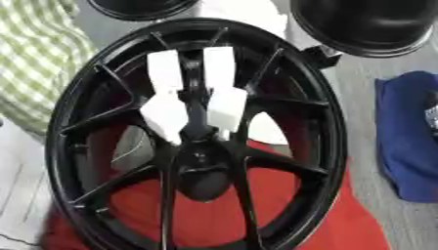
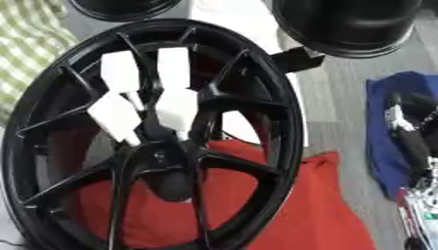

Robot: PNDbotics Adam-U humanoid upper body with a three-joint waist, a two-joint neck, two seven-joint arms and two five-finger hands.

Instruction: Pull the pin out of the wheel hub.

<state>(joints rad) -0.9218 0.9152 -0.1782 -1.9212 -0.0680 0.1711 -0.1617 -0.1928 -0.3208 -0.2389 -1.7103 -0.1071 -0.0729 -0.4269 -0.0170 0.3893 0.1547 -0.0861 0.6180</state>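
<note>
Our right hand [image 2: 410, 132], grip unclear, waits over the blue cloth; we cannot spot the pin, so pulling remains.

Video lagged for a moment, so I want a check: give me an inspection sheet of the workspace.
Surface: grey top, red cloth under the wheel.
Job's things: black wheel; hub at its centre; pin not made out.
Clutter: white blocks in front of the spokes; blue cloth; green checked cloth.
Hands: right hand at right edge, over the blue cloth; left not seen.
Cables: thin dark cable at bottom-left corner.
Surroundings: black round objects beyond the wheel.
</note>
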